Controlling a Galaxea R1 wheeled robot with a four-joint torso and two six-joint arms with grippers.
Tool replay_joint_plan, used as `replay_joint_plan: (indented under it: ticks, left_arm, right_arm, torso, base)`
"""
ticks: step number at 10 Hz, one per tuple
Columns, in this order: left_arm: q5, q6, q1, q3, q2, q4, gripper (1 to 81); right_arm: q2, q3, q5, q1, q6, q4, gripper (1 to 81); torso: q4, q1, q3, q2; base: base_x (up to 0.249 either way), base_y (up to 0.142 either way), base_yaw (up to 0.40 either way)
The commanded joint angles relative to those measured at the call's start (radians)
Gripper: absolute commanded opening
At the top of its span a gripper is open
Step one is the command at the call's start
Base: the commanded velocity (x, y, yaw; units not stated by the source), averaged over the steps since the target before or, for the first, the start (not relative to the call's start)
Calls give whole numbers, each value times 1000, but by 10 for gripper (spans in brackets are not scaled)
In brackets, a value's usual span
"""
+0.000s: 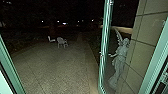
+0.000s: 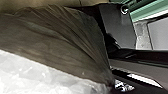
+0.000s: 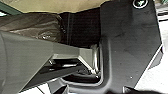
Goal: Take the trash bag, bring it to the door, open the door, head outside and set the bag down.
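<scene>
Left gripper point(image 2: 113, 84): fingers clamped, it seems, on the trash bag's point(image 2: 62, 37) gathered neck. Bag: dark film, folds fanning from those fingers; contents unreadable. Right gripper: state cannot be told. Beyond the fingers, outward: green-edged door point(image 1: 105, 50), standing open; winged statue point(image 1: 120, 58), beside tiled wall point(image 1: 145, 37); paving point(image 1: 55, 67); two pale chairs point(image 1: 61, 42), well away.

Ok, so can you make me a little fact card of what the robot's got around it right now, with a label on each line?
Sky: dark, with small lights far off
Robot: at a doorway, looking out
Door: green-framed door, standing open
Ground outside: pale paving
Seats: two white chairs out on the paving
Statue: winged figure, one arm out, near the tiled wall
Bag: brownish trash bag, its folds drawn together, seen from both wrists
</scene>
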Motion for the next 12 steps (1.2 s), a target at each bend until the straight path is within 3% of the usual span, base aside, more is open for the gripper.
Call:
replay_joint_plan:
  ticks: [1,12]
  left_arm:
    - [73,5,-54,9,-8,0,10]
    - [72,5,-54,9,-8,0,10]
  right_arm:
    - [8,13,-59,40,-4,-11,811]
    - [10,13,-57,37,-4,-11,811]
  torso:
    - [0,0,0,0]
    - [0,1,0,-1]
  base:
    - [104,0,0]
    - [111,0,0]
